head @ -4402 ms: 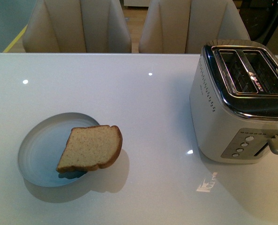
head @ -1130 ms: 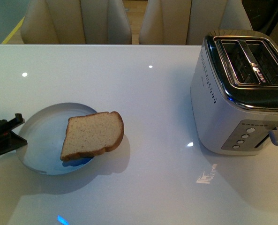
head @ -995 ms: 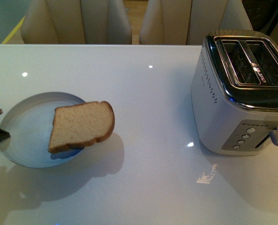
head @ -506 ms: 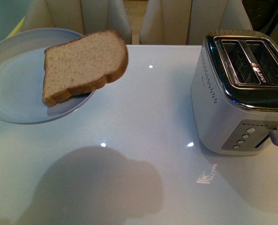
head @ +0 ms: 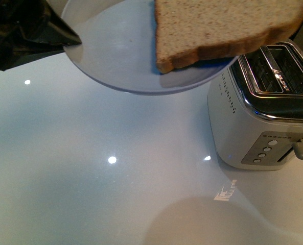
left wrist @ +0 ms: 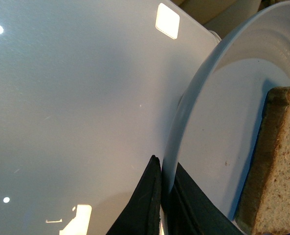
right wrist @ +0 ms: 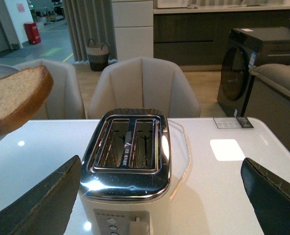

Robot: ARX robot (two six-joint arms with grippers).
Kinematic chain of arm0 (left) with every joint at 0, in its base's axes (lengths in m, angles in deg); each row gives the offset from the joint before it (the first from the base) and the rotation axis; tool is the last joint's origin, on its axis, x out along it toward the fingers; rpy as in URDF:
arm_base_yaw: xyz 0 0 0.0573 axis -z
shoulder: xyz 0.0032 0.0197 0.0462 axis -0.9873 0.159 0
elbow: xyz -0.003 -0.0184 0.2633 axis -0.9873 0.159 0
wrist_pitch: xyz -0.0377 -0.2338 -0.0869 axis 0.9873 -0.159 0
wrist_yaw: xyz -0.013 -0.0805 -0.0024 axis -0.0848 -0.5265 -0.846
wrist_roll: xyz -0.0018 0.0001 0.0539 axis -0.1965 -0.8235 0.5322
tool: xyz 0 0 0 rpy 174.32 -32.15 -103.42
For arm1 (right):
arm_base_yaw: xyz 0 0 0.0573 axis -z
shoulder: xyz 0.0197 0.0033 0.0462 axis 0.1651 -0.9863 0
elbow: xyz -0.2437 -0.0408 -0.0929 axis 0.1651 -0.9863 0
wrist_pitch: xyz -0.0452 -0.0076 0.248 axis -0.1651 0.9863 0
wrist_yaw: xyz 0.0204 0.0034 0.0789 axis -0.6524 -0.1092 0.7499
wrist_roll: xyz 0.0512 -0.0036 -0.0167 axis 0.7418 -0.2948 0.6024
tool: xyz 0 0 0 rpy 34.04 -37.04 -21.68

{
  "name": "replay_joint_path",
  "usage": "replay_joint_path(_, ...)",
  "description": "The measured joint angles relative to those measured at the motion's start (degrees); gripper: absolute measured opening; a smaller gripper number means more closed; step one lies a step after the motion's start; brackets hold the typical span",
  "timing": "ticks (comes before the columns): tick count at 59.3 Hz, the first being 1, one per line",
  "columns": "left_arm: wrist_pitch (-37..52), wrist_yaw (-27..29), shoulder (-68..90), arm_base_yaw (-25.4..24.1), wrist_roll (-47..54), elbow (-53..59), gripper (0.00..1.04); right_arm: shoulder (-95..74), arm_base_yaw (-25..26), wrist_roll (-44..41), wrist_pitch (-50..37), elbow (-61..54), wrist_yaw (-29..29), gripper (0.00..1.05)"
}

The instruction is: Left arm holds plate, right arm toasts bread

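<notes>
Plate (left wrist: 203, 112) rim between left end effector (left wrist: 165, 169) jaws shows wrist-side only.

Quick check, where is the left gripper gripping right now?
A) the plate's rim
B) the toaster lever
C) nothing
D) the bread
A: the left wrist view shows the left gripper with jaws either side of the plate rim, the bread lying on it.

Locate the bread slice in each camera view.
Front view: bread top right, on the plate.
Left wrist view: bread on the plate, near the end effector.
Right wrist view: bread at frame edge, near the toaster.
Shared landmark: white table, in all three.
</notes>
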Motion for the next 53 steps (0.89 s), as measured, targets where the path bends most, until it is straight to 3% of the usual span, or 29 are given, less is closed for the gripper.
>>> replay_joint_path(10, 0.4, -0.1, 0.0, 3.4, -2.2, -0.1, 0.03, 0.0, 0.0, 0.0, 0.0, 0.0, 0.0, 0.96)
replay_joint_path(35, 0.4, -0.1, 0.0, 3.5, -2.5, -0.1, 0.03, 0.0, 0.0, 0.0, 0.0, 0.0, 0.0, 0.96)
replay_joint_path(37, 0.4, -0.1, 0.0, 3.5, -2.5, -0.1, 0.03, -1.5, -0.5, 0.2, 3.2, 0.9, -2.3, 0.96)
replay_joint_path(40, 0.5, -0.1, 0.0, 3.5, -2.6, -0.1, 0.03, -8.4, -0.8, 0.5, 15.1, 5.6, -7.8, 0.96)
replay_joint_path(44, 0.5, -0.1, -0.2, 3.5, -2.6, -0.1, 0.03, -14.5, -0.1, 0.6, 22.5, 8.1, -9.7, 0.96)
replay_joint_path(53, 0.5, 0.0, -0.2, 3.7, -2.6, -0.1, 0.03, -19.5, 1.4, 4.2, 20.8, 10.9, -8.7, 0.96)
